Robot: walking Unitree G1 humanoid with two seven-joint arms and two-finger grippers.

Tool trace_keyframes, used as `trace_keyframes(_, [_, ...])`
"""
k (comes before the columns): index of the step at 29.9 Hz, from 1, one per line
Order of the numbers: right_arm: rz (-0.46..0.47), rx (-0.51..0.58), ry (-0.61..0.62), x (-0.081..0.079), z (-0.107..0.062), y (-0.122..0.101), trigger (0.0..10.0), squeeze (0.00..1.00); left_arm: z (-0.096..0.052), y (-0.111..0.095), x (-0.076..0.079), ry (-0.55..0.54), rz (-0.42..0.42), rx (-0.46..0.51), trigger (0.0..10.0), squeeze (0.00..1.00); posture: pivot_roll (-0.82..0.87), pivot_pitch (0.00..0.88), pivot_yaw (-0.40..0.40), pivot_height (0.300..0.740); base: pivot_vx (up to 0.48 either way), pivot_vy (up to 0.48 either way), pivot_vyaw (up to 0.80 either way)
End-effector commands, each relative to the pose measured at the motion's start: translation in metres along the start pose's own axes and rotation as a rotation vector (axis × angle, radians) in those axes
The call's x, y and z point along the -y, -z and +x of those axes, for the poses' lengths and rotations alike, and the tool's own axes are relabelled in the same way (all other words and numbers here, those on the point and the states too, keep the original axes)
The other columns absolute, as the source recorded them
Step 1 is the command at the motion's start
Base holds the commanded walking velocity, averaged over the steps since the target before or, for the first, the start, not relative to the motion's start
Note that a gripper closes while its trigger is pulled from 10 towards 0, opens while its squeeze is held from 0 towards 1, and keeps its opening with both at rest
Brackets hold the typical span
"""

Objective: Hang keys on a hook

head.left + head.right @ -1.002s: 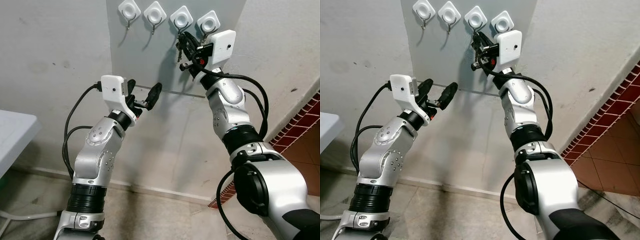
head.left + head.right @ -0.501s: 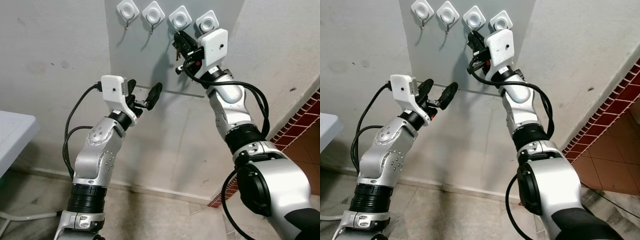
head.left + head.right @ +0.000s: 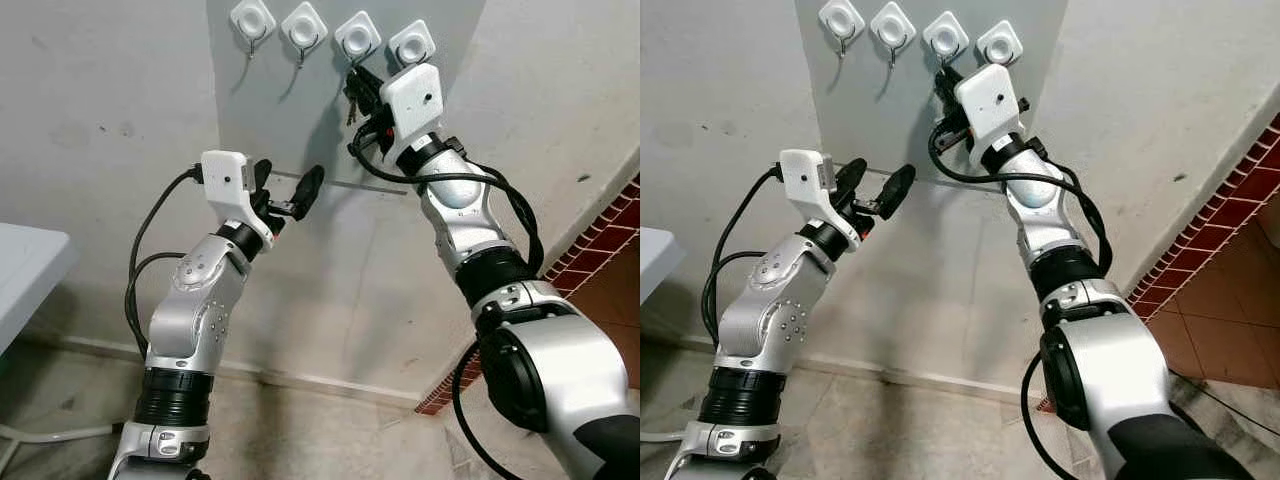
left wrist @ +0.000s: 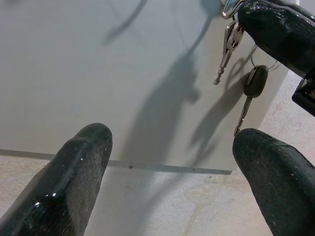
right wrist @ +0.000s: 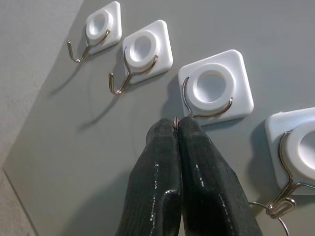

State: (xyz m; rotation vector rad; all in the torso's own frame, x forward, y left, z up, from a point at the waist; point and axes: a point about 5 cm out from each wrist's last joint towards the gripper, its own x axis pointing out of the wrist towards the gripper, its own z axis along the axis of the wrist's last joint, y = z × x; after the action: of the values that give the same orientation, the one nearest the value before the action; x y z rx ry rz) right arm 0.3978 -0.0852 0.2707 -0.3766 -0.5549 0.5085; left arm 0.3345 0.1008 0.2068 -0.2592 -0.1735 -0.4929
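Four white hooks (image 3: 357, 33) sit in a row on the grey panel (image 3: 290, 110) in front of you. Your right gripper (image 5: 176, 124) is raised to the third one from your left, its black fingers pinched together on the ring of the keys (image 4: 231, 42), fingertips right against that hook's wire. From your left wrist you can see the keys dangling below those fingers, close to the panel. Your left gripper (image 3: 288, 196) hangs lower down, near the panel's bottom edge, jaws spread wide and holding nothing.
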Motion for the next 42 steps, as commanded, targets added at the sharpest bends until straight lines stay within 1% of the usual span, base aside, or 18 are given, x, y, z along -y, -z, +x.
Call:
trace_keyframes(1, [-0.021, -0.062, -0.057, -0.009, -0.003, 0.01, 10.0, 0.0, 0.001, -0.003, 0.003, 0.006, 0.003, 0.008, 10.0, 0.0, 0.02, 0.034, -0.093, 0.74, 0.0, 0.0, 0.0])
trace_keyframes(8, [-0.076, -0.108, -0.045, -0.012, -0.004, 0.017, 10.0, 0.0, 0.0, -0.002, 0.004, 0.005, -0.001, 0.007, 10.0, 0.0, 0.03, 0.026, -0.095, 0.74, 0.0, 0.0, 0.0])
trace_keyframes(10, [-0.061, -0.114, -0.028, -0.011, -0.004, 0.017, 10.0, 0.0, 0.0, -0.002, 0.004, 0.005, -0.002, 0.007, 10.0, 0.0, 0.03, 0.026, -0.095, 0.74, 0.0, 0.0, 0.0])
trace_keyframes(11, [-0.075, -0.11, -0.019, -0.011, -0.004, 0.017, 10.0, 0.0, 0.0, -0.002, 0.004, 0.004, -0.003, 0.008, 10.0, 0.0, 0.03, 0.024, -0.096, 0.74, 0.0, 0.0, 0.0])
trace_keyframes(13, [-0.037, -0.101, 0.001, -0.009, -0.004, 0.016, 10.0, 0.0, -0.001, -0.002, 0.004, 0.004, -0.004, 0.009, 10.0, 0.0, 0.03, 0.025, -0.098, 0.74, 0.0, 0.0, 0.0])
trace_keyframes(16, [-0.067, -0.097, 0.007, -0.009, -0.004, 0.015, 10.0, 0.0, -0.001, -0.002, 0.005, 0.004, -0.004, 0.009, 10.0, 0.0, 0.03, 0.024, -0.098, 0.74, 0.0, 0.0, 0.0])
trace_keyframes(20, [0.064, -0.028, 0.103, 0.001, 0.0, 0.006, 10.0, 0.0, -0.001, -0.002, 0.004, 0.002, -0.007, 0.008, 10.0, 0.0, 0.03, 0.028, -0.099, 0.74, 0.0, 0.0, 0.0])
trace_keyframes(22, [0.111, 0.031, 0.118, 0.005, 0.002, -0.002, 10.0, 0.0, -0.002, -0.002, 0.004, 0.0, -0.006, 0.007, 10.0, 0.0, 0.03, 0.033, -0.101, 0.74, 0.0, 0.0, 0.0])
trace_keyframes(24, [0.101, 0.051, 0.109, 0.005, 0.002, -0.005, 10.0, 0.0, -0.002, -0.001, 0.005, 0.0, -0.008, 0.006, 10.0, 0.0, 0.03, 0.034, -0.1, 0.74, 0.0, 0.0, 0.0])
trace_keyframes(29, [0.067, 0.047, 0.071, 0.001, 0.003, -0.005, 10.0, 0.0, -0.002, -0.001, 0.005, -0.001, -0.01, 0.005, 10.0, 0.0, 0.03, 0.04, -0.103, 0.74, 0.0, 0.0, 0.0])
trace_keyframes(38, [0.062, 0.077, 0.045, -0.002, 0.003, -0.008, 10.0, 0.0, -0.002, -0.001, 0.004, -0.005, -0.012, 0.004, 10.0, 0.0, 0.03, 0.041, -0.103, 0.74, 0.0, 0.0, 0.0])
trace_keyframes(42, [0.01, 0.057, 0.031, -0.002, 0.004, -0.008, 10.0, 0.0, -0.002, -0.001, 0.005, -0.002, -0.012, 0.005, 10.0, 0.0, 0.03, 0.042, -0.102, 0.74, 0.0, 0.0, 0.0])
